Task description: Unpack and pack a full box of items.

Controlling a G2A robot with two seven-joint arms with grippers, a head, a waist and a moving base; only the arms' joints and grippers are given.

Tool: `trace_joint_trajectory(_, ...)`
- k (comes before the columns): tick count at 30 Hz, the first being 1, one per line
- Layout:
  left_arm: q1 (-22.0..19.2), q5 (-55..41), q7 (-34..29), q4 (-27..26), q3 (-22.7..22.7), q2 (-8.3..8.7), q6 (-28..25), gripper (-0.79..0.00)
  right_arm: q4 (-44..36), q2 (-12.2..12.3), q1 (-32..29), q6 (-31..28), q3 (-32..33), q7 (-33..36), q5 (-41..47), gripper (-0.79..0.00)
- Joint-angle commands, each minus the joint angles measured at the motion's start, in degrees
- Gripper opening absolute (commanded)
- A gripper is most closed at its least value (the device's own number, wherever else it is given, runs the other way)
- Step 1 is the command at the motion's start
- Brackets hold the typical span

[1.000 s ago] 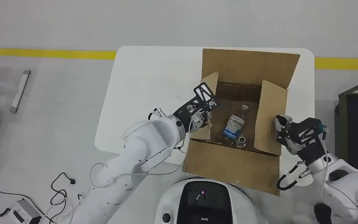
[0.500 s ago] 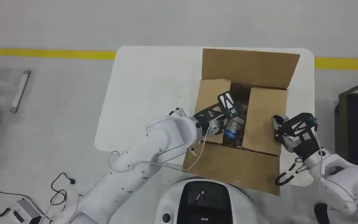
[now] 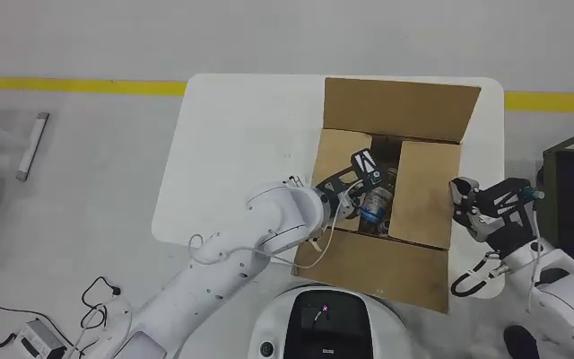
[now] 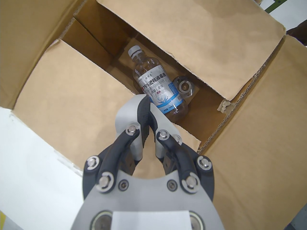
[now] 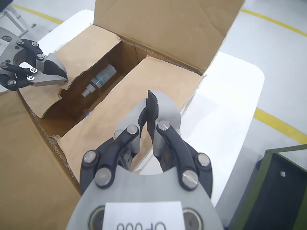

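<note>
An open cardboard box (image 3: 399, 108) stands on the right half of the white table (image 3: 242, 144). Its two side flaps lean in over the opening, and the back flap (image 5: 168, 13) stands up. At the bottom lie a clear bottle (image 4: 156, 84) with a white and blue label and, beside it, a small metal ring part (image 4: 184, 87). My left gripper (image 3: 363, 161) is shut and empty, hanging over the inner edge of the left flap (image 4: 72, 101) above the bottle (image 3: 377, 199). My right gripper (image 5: 150, 96) is also shut and empty, at the outer edge of the right flap (image 3: 426, 193).
A dark green rack (image 5: 275, 180) stands off the table's right side. The table's left half is bare. A grey bar (image 3: 31, 144) lies on the floor far left, and a yellow line (image 3: 90, 86) crosses the floor behind the table.
My left gripper swung right, from outside the left flap to over the opening. Both side flaps went from upright to leaning inward. My right gripper drew back slightly to the right.
</note>
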Motion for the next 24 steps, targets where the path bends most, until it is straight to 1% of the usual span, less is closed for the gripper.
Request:
trace_joint_trajectory(1,-0.22,0.27,-0.37,0.52,0.33,-0.16,0.24,-0.785,0.01,0.01,-0.32,-0.1,0.84,-0.37,0.29,-0.785)
trace_joint_trajectory(7,-0.42,0.07,-1.3,1.68,0.81,-0.55,0.69,-0.785,0.23,-0.04,-1.44,0.5,2.67,-1.93,0.82,-0.785)
trace_joint_trajectory(18,-0.5,0.18,-1.66,1.77,0.85,-0.8,0.57,-0.785,0.03,-0.13,-2.77,1.12,3.81,-3.05,1.16,-0.785)
trace_joint_trajectory(19,-0.5,0.18,-1.66,1.77,0.85,-0.8,0.57,-0.723,-0.04,-0.14,-2.85,1.21,3.9,-3.29,1.24,-0.785)
trace_joint_trajectory(20,-0.5,0.18,-1.66,1.77,0.85,-0.8,0.57,-0.486,-0.11,-0.15,-2.95,1.21,4.01,-3.57,1.28,-0.785)
trace_joint_trajectory(21,-0.5,0.18,-1.66,1.77,0.85,-0.8,0.57,-0.185,-0.15,-0.17,-3.07,1.19,4.11,-3.82,1.39,-0.785)
trace_joint_trajectory(22,-0.5,0.18,-1.66,1.77,0.85,-0.8,0.57,0.0,-0.24,-0.18,-3.15,1.17,4.27,-4.11,1.48,-0.785)
trace_joint_trajectory(24,-0.5,0.18,-1.66,1.77,0.85,-0.8,0.57,0.0,-0.3,-0.21,-3.37,1.07,4.55,-4.72,1.71,-0.785)
